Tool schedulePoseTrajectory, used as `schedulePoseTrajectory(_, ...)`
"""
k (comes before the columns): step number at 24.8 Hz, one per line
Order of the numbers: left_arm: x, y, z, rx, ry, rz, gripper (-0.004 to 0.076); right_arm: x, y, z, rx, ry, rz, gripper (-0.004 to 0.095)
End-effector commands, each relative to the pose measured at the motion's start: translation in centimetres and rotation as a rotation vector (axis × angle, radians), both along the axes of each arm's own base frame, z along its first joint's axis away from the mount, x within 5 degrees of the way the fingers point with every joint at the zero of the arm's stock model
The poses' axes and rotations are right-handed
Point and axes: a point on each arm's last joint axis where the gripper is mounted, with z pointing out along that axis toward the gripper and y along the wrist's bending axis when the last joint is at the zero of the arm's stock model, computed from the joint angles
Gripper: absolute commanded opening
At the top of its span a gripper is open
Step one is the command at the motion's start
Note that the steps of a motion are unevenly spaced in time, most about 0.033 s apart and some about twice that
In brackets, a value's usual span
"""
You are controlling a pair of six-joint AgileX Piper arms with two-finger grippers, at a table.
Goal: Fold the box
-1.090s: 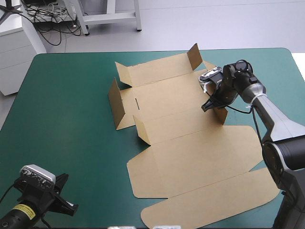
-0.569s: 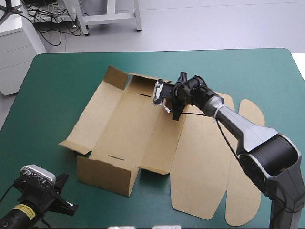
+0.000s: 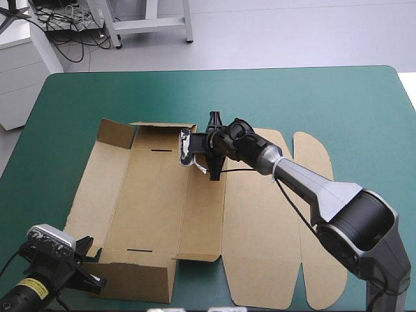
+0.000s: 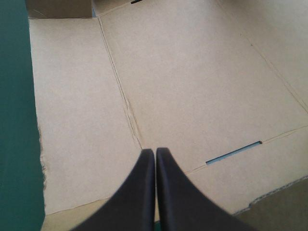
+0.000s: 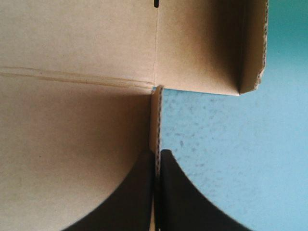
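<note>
Noted box [image 3: 156, 201] lying mostly flat, centre-left on teal-green cover [image 3: 312, 97], short walls raised at far-left corner and near edge. Seen right gripper [image 5: 156, 156] clamped on upright board edge near far side. Seen left gripper [image 4: 155, 151] clenched, empty, over near-left corner of sheet. Judged step: turning and sliding whole box into place. Keep grip close to crease, swing whole box round, avoid crushing corrugation. Cover smooth, probably slippery; open space far and right.
</note>
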Motion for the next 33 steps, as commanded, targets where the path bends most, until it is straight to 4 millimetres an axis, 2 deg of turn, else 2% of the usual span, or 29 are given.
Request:
schedulePoseTrajectory(1, 0.3, -0.2, 1.5, -0.040, -0.071, 0.001, -0.0010, -0.3, -0.2, 3.7, 0.089, -0.106, 0.006, 0.0041)
schedulePoseTrajectory(2, 0.3, -0.2, 1.5, -0.040, -0.071, 0.001, -0.0009, -0.3, -0.2, 3.7, 0.088, -0.108, 0.006, 0.0075)
schedulePoseTrajectory(3, 0.3, -0.2, 1.5, -0.040, -0.071, 0.001, -0.0010, -0.2, -0.2, 3.7, 0.090, -0.116, 0.008, 0.0199)
schedulePoseTrajectory(5, 0.3, -0.2, 1.5, -0.040, -0.071, 0.001, -0.0010, -0.1, -0.2, 3.8, 0.092, -0.133, 0.012, 0.0371)
schedulePoseTrajectory(8, 0.3, -0.2, 1.5, -0.037, -0.072, -0.001, -0.0010, 0.0, -0.6, 4.5, 0.047, -0.199, 0.028, 0.0417)
schedulePoseTrajectory(10, 0.3, -0.2, 1.5, -0.038, -0.072, -0.002, -0.0010, 0.0, -1.6, 5.8, 0.009, -0.254, 0.022, 0.0417)
schedulePoseTrajectory(12, 0.3, -0.2, 1.5, -0.037, -0.072, -0.002, -0.0010, -0.1, -3.4, 8.1, 0.074, -0.268, -0.076, 0.0414)
schedulePoseTrajectory(15, 0.3, -0.2, 1.5, -0.038, -0.072, -0.001, -0.0010, -0.2, -8.8, 12.8, 0.209, -0.311, -0.304, 0.0413)
schedulePoseTrajectory(20, 0.3, -0.2, 1.5, -0.038, -0.072, -0.001, -0.0010, -1.4, -16.2, 17.6, 0.362, -0.358, -0.595, 0.0412)
schedulePoseTrajectory(22, 0.3, -0.2, 1.5, -0.038, -0.072, -0.001, -0.0010, -2.0, -19.2, 18.5, 0.387, -0.351, -0.716, 0.0392)
schedulePoseTrajectory(24, 0.3, -0.2, 1.5, -0.038, -0.072, -0.001, -0.0010, -2.7, -22.2, 19.1, 0.386, -0.329, -0.846, 0.0330)
schedulePoseTrajectory(26, 0.3, -0.2, 1.5, -0.038, -0.072, -0.001, -0.0010, -3.6, -25.6, 19.3, 0.408, -0.281, -1.000, 0.0213)
schedulePoseTrajectory(29, 0.3, -0.2, 1.5, -0.038, -0.072, -0.001, -0.0010, -5.2, -29.5, 19.1, 0.496, -0.170, -1.156, 0.0004)
schedulePoseTrajectory(33, 0.3, -0.2, 1.5, -0.038, -0.072, -0.001, -0.0010, -7.9, -33.1, 18.6, 0.672, -0.066, -1.293, -0.0020)
